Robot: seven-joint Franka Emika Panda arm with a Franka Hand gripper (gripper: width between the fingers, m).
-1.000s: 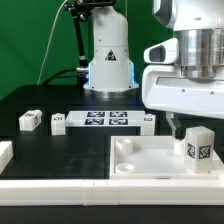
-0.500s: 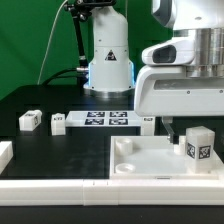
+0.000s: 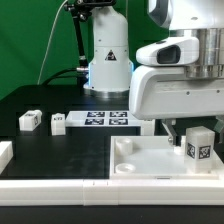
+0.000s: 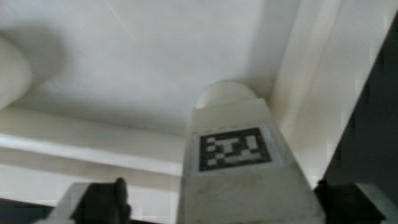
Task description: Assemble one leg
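A leg [image 3: 198,143], a small white upright block with a marker tag on its face, stands in the near right part of the large white tray-like piece [image 3: 140,165]. My gripper [image 3: 194,131] hangs right over it, one dark finger [image 3: 168,128] showing to the exterior view's left of the block. In the wrist view the leg [image 4: 231,130] rises between the two fingers of my gripper [image 4: 228,205]. A gap shows on one side and the other finger is close to the block. The jaws are open around the leg.
Two more legs [image 3: 29,120] [image 3: 57,122] lie on the black table at the exterior view's left, and another [image 3: 148,122] lies beside the marker board [image 3: 105,119]. A white part [image 3: 4,153] sits at the left edge. The arm's base [image 3: 108,60] stands behind.
My gripper and wrist have shifted toward the exterior view's left, closing in over the standing leg. The leg has not moved.
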